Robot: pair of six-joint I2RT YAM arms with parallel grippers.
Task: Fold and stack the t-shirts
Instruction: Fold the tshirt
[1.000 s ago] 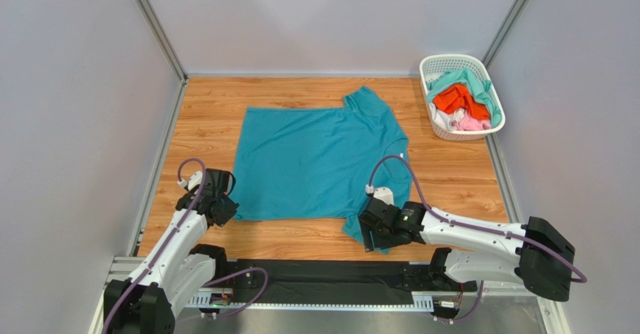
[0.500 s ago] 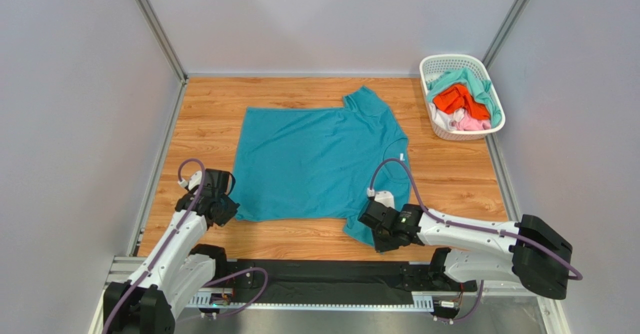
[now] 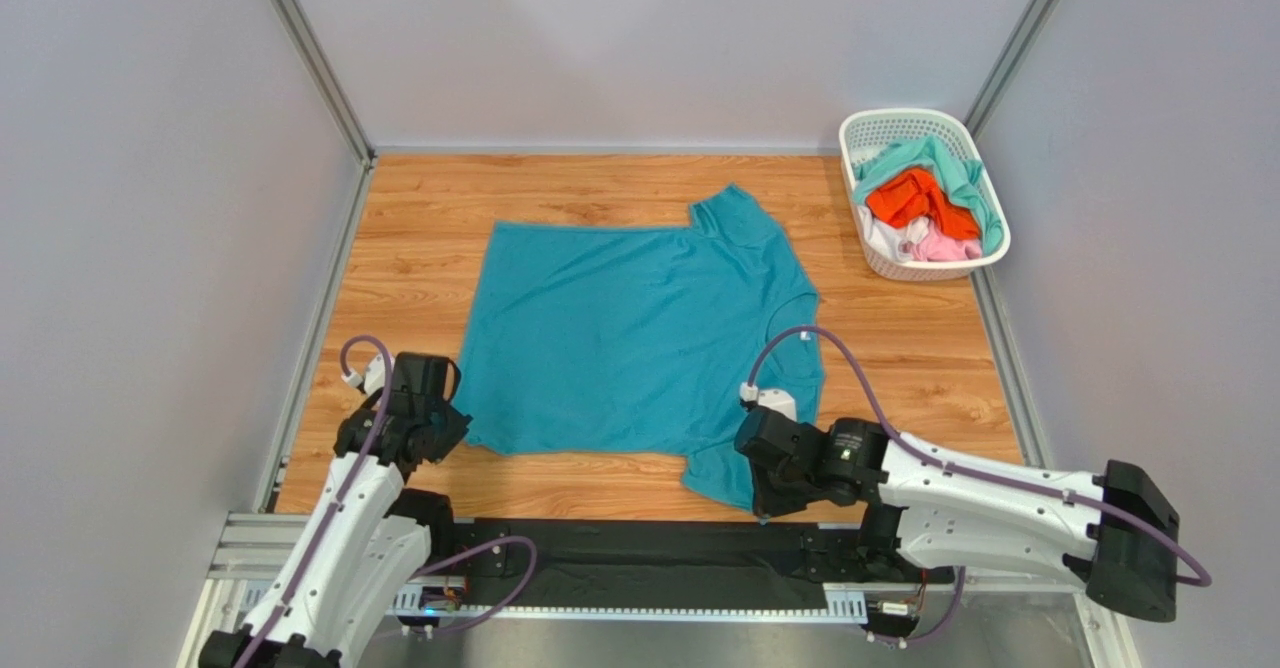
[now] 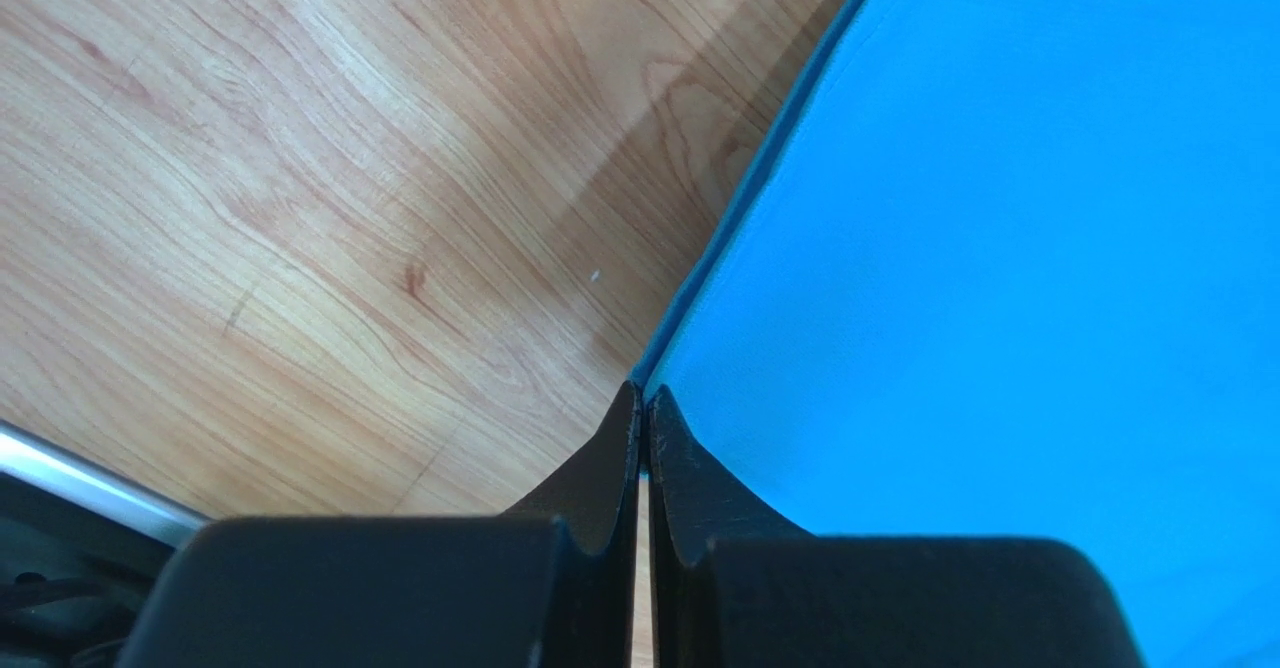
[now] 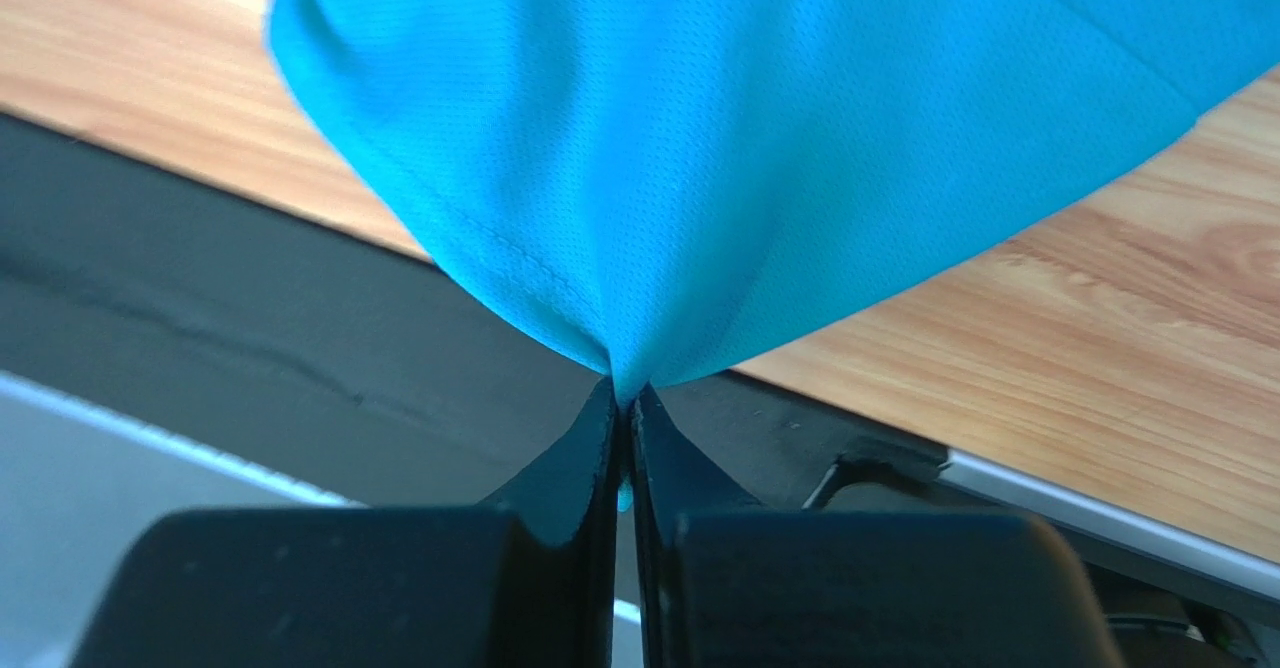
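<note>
Top external view is showing a wood-grain table (image 3: 421, 218) between grey walls (image 3: 646, 38). The teal t-shirt (image 3: 631, 331) is lying spread ahead of both grippers, the left gripper (image 3: 440, 428) pinching its corner and the right gripper (image 3: 756, 488) clenching its sleeve.

The teal-blue fabric t-shirt (image 3: 631, 323) covers the middle of the wooden surface (image 3: 406, 248). Bare wood runs along its left and far edges. A white plastic lattice basket (image 3: 897, 265) blocks the far right corner.
</note>
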